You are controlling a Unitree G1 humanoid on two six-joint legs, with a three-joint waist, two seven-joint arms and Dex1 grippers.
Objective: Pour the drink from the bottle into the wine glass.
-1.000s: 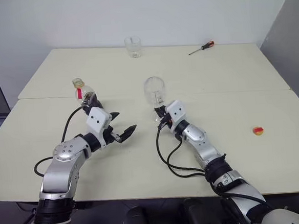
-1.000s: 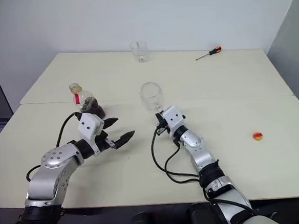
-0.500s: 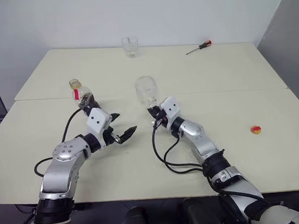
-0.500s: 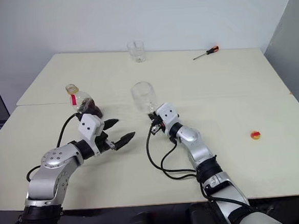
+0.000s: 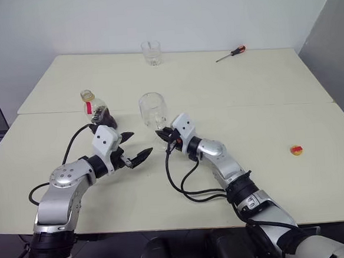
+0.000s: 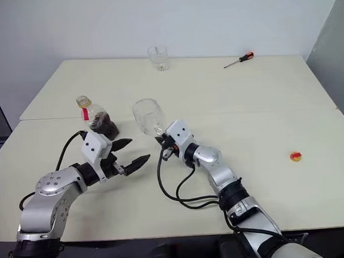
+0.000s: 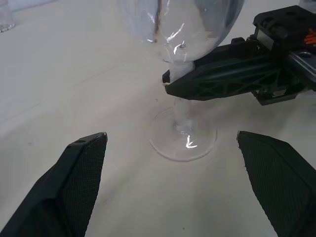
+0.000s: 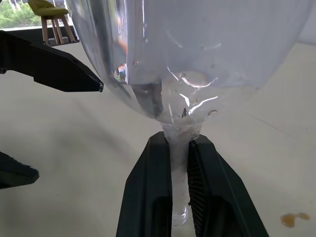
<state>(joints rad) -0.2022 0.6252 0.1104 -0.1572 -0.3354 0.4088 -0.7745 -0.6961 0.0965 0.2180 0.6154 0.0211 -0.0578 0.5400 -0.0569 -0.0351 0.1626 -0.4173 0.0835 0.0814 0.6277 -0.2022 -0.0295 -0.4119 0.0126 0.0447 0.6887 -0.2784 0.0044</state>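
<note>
Head views: the right gripper [image 5: 162, 136] is clamped on the stem of the empty wine glass [image 5: 152, 111], mid-table [image 5: 264, 93]. The bottle [image 6: 99, 120], uncapped with the drink [image 6: 105, 122] inside, stands toward the left edge. Pouring is not begun. Since the earlier frame the wine glass has shifted left, nearer the bottle.

Left wrist view: the left gripper [image 7: 173, 173] gapes wide, empty.

Right wrist view: fingers [image 8: 148, 197] pinch the stem.

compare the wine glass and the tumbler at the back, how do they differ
The wine glass has a round bowl on a thin stem and flat foot; the tumbler is short, straight-sided and stemless. The wine glass stands mid-table with the right hand shut on its stem, while the tumbler stands alone near the table's far edge. The wine glass looks taller. Both are clear glass, upright and empty.
</note>
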